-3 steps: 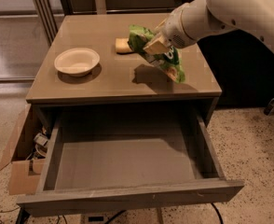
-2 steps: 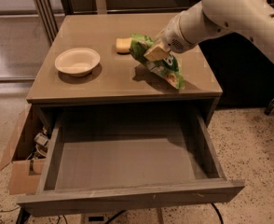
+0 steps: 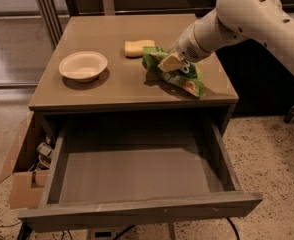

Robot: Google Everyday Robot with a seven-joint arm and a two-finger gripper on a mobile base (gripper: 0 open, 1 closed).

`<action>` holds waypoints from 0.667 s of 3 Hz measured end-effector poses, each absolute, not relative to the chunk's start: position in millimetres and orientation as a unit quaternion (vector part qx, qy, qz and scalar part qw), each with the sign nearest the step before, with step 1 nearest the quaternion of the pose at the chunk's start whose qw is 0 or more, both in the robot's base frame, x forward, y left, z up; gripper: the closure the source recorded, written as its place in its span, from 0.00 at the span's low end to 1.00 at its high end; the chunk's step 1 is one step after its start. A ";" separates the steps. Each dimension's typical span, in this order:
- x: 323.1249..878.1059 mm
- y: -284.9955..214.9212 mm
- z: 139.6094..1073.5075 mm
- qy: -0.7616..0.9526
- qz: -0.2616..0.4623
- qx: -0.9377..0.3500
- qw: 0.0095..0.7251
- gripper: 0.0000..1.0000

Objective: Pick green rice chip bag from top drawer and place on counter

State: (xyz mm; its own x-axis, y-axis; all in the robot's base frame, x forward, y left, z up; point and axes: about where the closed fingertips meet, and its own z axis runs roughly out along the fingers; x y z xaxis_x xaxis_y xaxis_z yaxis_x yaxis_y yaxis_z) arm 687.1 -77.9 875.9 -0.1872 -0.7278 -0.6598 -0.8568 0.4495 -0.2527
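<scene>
Green rice chip bag (image 3: 188,80) lying on the counter (image 3: 107,34) near yellow sponge (image 3: 137,47), gripper (image 3: 171,62) apparently clamped on its upper edge, top drawer (image 3: 137,211) open.

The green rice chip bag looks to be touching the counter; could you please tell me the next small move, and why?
Probably open the end effector and let go: it grips the green rice chip bag, whose lower end already rests on the counter beside the yellow sponge, outside the top drawer.
</scene>
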 end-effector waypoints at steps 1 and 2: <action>687.1 -77.9 875.8 0.766 0.087 -0.517 0.372 0.81; 687.1 -77.9 875.8 0.766 0.087 -0.517 0.372 0.58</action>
